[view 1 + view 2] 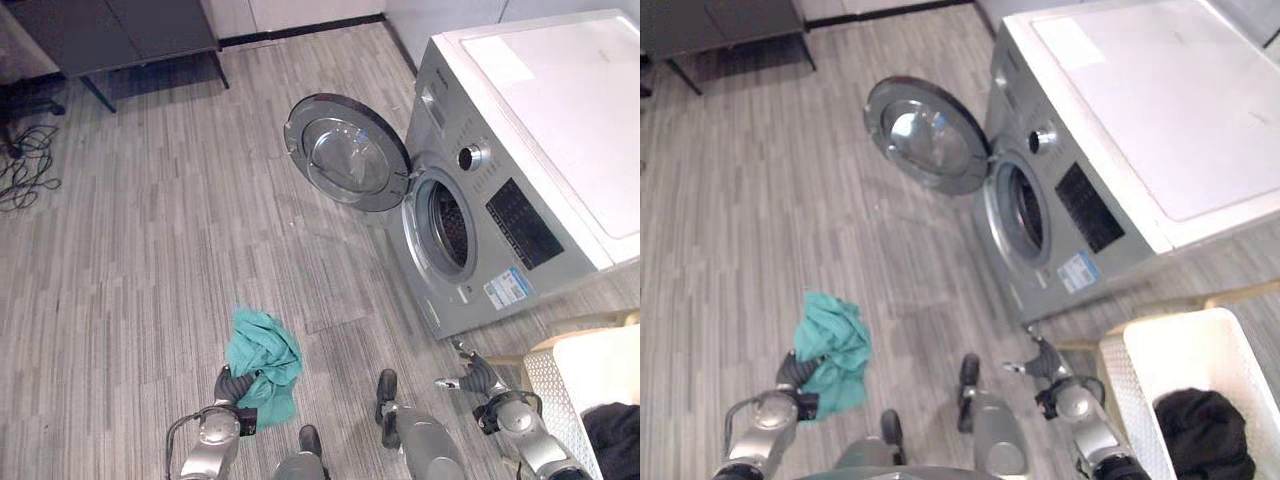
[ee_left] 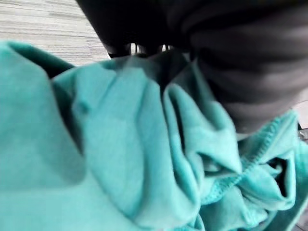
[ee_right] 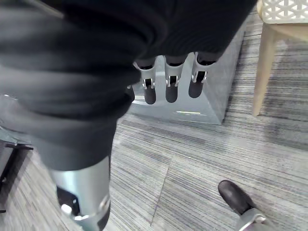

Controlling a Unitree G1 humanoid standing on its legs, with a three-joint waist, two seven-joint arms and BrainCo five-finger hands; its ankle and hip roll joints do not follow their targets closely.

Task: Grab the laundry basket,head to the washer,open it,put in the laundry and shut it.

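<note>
floor: I'm standing on grey planks, washer [image 1: 500, 200] ahead-right, door [image 1: 345, 150] swung open
left hand [image 1: 232, 388]: I'm clutching teal cloth [image 1: 265, 362], drum up-right
right hand [image 1: 478, 377]: hanging loose, empty, nearer washer

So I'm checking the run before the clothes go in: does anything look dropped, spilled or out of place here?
Nothing stands out. The teal cloth is bunched in the left hand, off the floor, the washer door stands open, and dark laundry sits in the white basket. The right hand holds nothing.
</note>
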